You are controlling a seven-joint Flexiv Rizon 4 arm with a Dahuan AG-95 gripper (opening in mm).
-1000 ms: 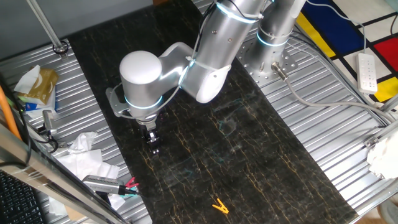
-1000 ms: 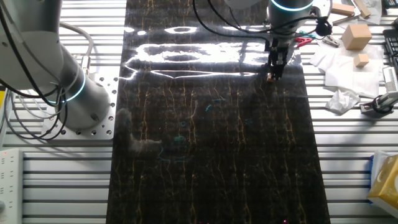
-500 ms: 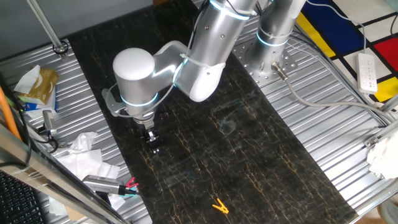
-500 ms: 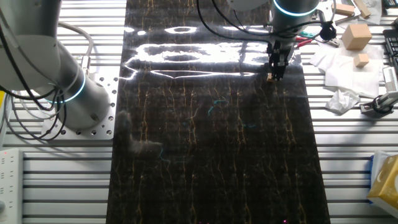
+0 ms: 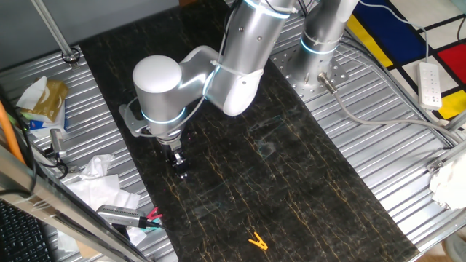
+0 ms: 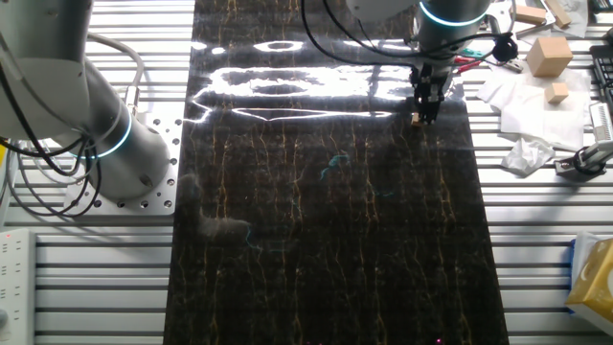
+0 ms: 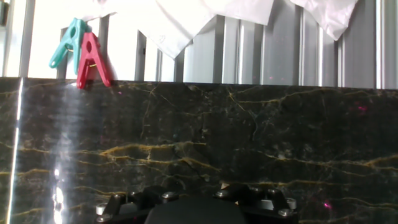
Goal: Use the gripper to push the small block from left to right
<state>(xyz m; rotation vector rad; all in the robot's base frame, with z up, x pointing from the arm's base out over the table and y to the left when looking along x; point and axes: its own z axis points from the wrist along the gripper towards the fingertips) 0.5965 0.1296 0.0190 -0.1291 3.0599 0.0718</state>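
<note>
Gripper [image 6: 422, 112] stands vertical at upper right of the dark worktop [image 6: 326, 249], tip beside the block [image 6: 417, 120]. Jaws are open.

A black marble-patterned mat [image 5: 291, 167] with gold veins covers the ribbed silver bench [image 5: 378, 131]. A yellow-orange clip [image 5: 256, 241], a red clip [image 7: 92, 61] and a teal clip [image 7: 67, 42] show.

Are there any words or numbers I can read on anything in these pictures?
None can be read.
The yellow packet at the table's edge has print too blurred to read.
The yellow and blue box shows no readable label.
The white power strip shows no readable marks.
The black marble-patterned mat has only gold veins, no writing.
</note>
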